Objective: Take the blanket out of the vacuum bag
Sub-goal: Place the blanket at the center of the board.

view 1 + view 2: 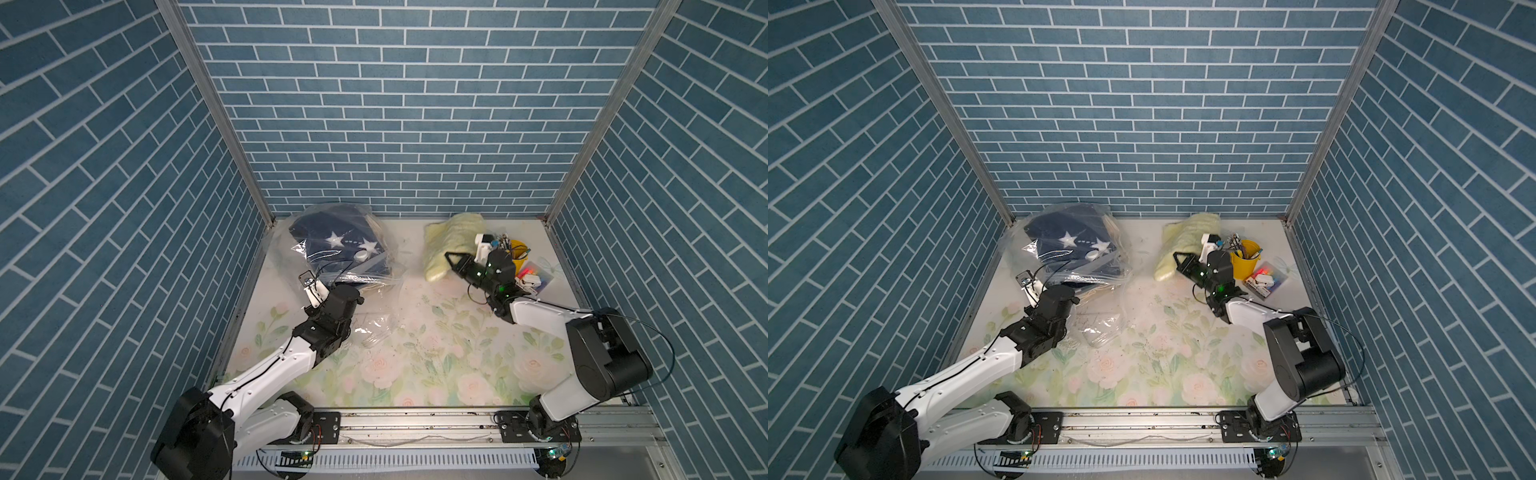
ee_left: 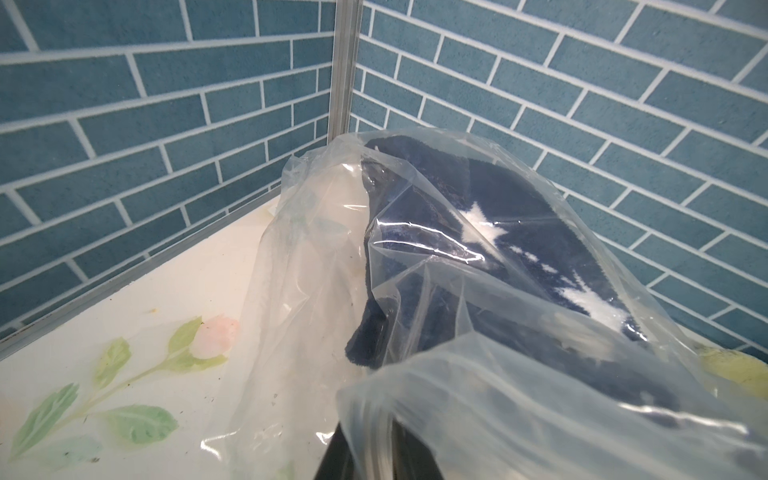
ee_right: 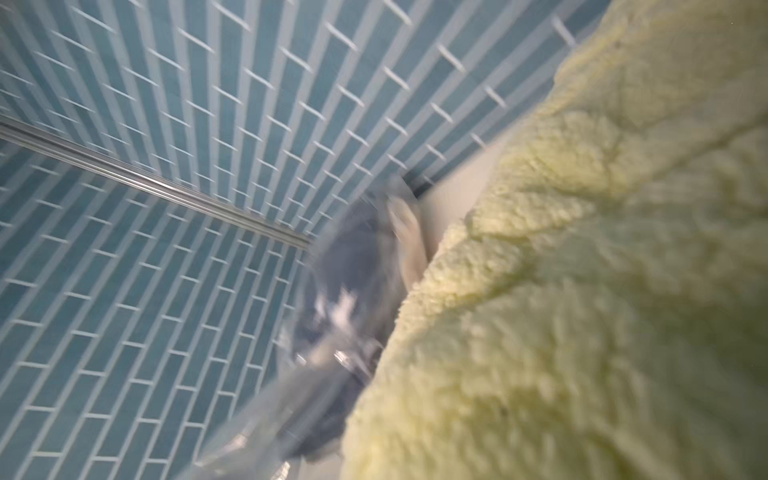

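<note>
Plastic from the open end of the vacuum bag (image 2: 519, 395) lies over the left gripper (image 2: 374, 457). Its fingers look slightly open at that edge, with the bag's strip right between them. The bag sits in the far left corner of the table (image 1: 415, 374), puffed up and crinkly, close to the blue brick walls (image 1: 395, 104). Inside it is the blanket (image 1: 320, 232), dark blue with white stars, and all of it is in the bag. A round white valve cap (image 1: 362, 256) shows on top of the bag. The right gripper (image 1: 449, 257) is well apart from the bag, toward the far right corner. Its fingers are closed to a point, with the tip just beside a fluffy yellow cloth (image 1: 455, 232); I cannot tell if it pinches any of it. The table has pale flowers and green leaves on it, and the walls stand on three sides. A yellow bucket (image 1: 1245, 262) full of pens stands near the far right corner, next to a clear box (image 1: 1280, 277) with small bright bits inside. Part of the bag's open end lies beside the left arm (image 1: 274, 365).
</note>
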Robot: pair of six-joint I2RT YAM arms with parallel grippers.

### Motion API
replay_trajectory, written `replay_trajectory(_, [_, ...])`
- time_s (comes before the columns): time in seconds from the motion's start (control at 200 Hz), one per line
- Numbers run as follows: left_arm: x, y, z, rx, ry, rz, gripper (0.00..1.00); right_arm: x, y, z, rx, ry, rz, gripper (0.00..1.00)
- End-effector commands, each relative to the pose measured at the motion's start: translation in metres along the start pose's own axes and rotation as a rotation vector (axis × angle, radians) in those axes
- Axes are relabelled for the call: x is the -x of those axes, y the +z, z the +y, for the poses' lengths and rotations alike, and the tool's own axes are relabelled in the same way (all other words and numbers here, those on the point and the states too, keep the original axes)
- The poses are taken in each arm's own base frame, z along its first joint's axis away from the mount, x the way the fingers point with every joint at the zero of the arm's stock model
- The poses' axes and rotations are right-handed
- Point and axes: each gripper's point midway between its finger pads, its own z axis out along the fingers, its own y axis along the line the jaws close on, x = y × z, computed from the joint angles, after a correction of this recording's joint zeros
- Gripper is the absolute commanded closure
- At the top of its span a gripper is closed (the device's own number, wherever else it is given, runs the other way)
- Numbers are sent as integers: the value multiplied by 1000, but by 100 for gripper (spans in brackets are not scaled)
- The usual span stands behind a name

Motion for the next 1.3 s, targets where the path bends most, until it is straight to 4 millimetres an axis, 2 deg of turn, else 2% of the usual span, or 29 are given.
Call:
replay_trajectory(0.0, [-4,1,5,1,3,15,82,15,-9,16,56,20,-139,100])
replay_trajectory(0.165, [-2,-2,6,-14,-14,12,82,-2,-18,1,23,56,-120,100])
replay_trajectory(0.35, [-4,-2,3,-29,-18,19,82,-28,-24,-2,46,89,-22,100])
replay_trajectory(0.49, [-5,-2,2,-35,-11,26,82,-52,-36,-16,-5,92,72,100])
replay_trajectory(0.555, [-5,-3,2,-42,-15,27,82,-65,-47,-32,-69,92,103,86])
replay_trajectory(0.595, [-5,-3,3,-44,-16,27,81,-73,-55,-41,-98,93,126,73])
replay_trajectory(0.695, [-5,-4,4,-51,-17,24,81,-92,-73,-51,-146,59,207,51])
replay_trajectory(0.755, [-4,-5,3,-58,-22,23,80,-100,-84,-54,-177,26,257,45])
replay_trajectory(0.85, [-2,-6,0,-71,-20,22,78,-100,-105,-53,-223,-33,275,35])
replay_trajectory(0.92, [-2,-6,-2,-79,-19,22,78,-95,-120,-48,-251,-68,267,34])
replay_trajectory(1.0, [1,-6,-5,-89,-21,20,77,-83,-132,-34,-248,-113,236,34])
replay_trajectory(1.06, [2,-6,-8,-97,-22,21,77,-75,-134,-21,-234,-151,232,34])
replay_trajectory(1.145, [2,-6,-11,-104,-21,25,75,-80,-128,-10,-201,-158,284,35])
replay_trajectory(1.22, [3,-6,-13,-105,-17,27,75,-94,-123,-15,-182,-125,338,36])
replay_trajectory(1.295, [3,-6,-12,-105,-16,28,74,-113,-125,-37,-208,-76,369,37])
